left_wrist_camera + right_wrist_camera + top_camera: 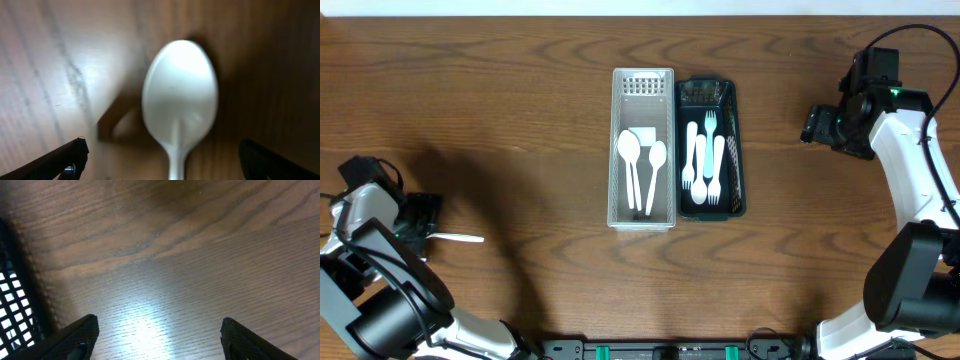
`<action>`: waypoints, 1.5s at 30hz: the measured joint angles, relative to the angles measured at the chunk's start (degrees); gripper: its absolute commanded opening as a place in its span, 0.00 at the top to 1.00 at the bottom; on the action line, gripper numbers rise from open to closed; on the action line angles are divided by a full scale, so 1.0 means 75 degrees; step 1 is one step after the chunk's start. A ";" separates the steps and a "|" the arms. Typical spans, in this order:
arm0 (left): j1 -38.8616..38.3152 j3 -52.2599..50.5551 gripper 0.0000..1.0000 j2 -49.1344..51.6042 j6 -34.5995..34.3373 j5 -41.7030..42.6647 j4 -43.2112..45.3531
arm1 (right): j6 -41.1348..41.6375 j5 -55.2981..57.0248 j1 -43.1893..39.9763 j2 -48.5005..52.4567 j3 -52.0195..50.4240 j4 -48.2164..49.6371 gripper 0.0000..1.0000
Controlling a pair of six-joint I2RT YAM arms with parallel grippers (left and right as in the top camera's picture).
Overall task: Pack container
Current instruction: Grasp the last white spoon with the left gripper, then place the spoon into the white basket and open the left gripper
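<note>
A white plastic spoon (180, 100) lies on the wooden table. Its bowl points away from my left gripper (162, 146) and its handle runs back between the wide-open fingers, which do not touch it. From overhead the spoon (458, 238) is at the far left, partly under the left gripper (420, 222). At the centre a white slotted container (642, 80) holds white spoons (632, 152). A dark container (737, 150) beside it holds white forks (706, 160). My right gripper (812, 124) hovers open and empty to the right of the dark container.
The right wrist view shows bare wood between the right gripper's (160, 321) fingers, with the dark container's mesh wall (11, 297) at the left edge. Both arm bases stand at the table's near edge, either side of its middle.
</note>
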 measured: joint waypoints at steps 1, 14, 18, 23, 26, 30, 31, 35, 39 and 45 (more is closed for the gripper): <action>-0.0029 0.0000 0.02 0.0000 -0.0003 0.0000 0.0009 | 0.0000 -0.0003 0.0000 0.0000 0.0000 0.0000 0.19; -0.0087 0.0003 0.02 0.0181 0.0003 0.0026 0.0111 | -0.0003 -0.0003 0.0000 0.0000 0.0000 0.0000 0.19; -0.0087 0.0052 0.02 0.0230 0.0000 0.0032 0.0119 | -0.0003 -0.0003 -0.0003 0.0000 0.0000 -0.0003 0.18; -0.0087 0.0087 0.02 0.0262 0.0000 0.0038 0.0122 | 0.0000 -0.0003 -0.0003 0.0000 0.0000 -0.0003 0.19; -0.0085 0.0087 0.08 0.0265 -0.0003 0.0064 0.0111 | 0.0000 -0.0003 0.0000 0.0000 0.0000 0.0000 0.19; -0.0082 0.0131 0.30 0.0294 -0.0015 0.0198 -0.0003 | -0.0003 -0.0003 0.0000 0.0000 0.0000 -0.0003 0.18; -0.0082 0.0137 0.38 0.0300 0.0009 0.0227 -0.0026 | 0.0000 0.0000 -0.0003 0.0000 0.0000 0.0000 0.18; -0.0090 0.0146 0.60 0.0309 0.0044 0.0274 -0.0085 | 0.0000 -0.0003 0.0000 0.0000 0.0000 0.0000 0.18; -0.0090 0.0149 0.85 0.0315 0.0070 0.0315 -0.0149 | -0.0003 -0.0003 0.0000 0.0000 0.0000 0.0000 0.18; -0.0090 0.0149 0.94 0.0315 0.0134 0.0286 -0.0230 | -0.0003 -0.0003 -0.0003 0.0000 0.0000 0.0000 0.18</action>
